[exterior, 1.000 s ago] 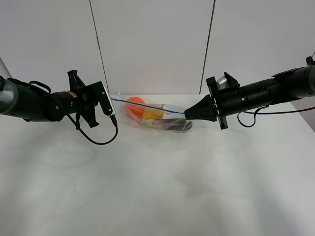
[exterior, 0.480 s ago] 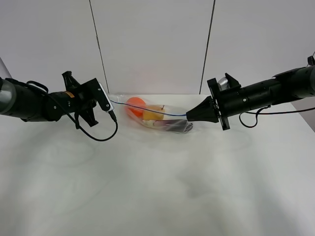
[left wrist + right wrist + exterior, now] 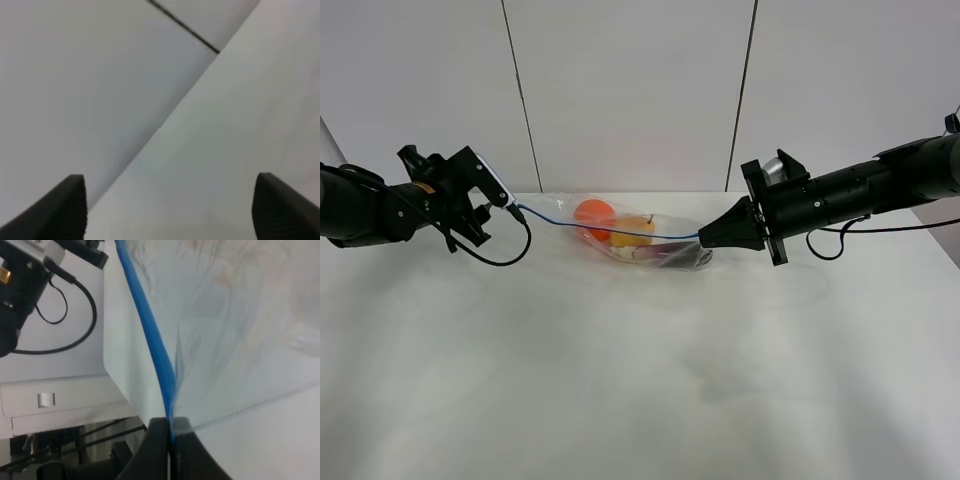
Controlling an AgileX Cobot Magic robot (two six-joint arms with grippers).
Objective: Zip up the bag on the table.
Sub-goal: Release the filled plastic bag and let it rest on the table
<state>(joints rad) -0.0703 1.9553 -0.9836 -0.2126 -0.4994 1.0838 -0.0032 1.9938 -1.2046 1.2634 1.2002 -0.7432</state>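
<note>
White matte worktop (image 3: pixel 640 380) bearing a clear crinkly plastic zip bag (image 3: pixel 620 240) between two grippers.

The bag lies toward the worktop's far edge, near the middle. The right gripper (image 3: pixel 704 233) is pressed together, pinching the bag's right corner at the end of the thin blue zip strip (image 3: pixel 610 229), which stretches along the bag's upper edge. The left gripper (image 3: pixel 170 212) stands spread wide with nothing between its fingers; the strip's other end reaches just beside that arm. Through the plastic show a round orange fruit (image 3: pixel 593 212), a yellow pear (image 3: pixel 632 234) and a purple eggplant (image 3: pixel 668 254).
</note>
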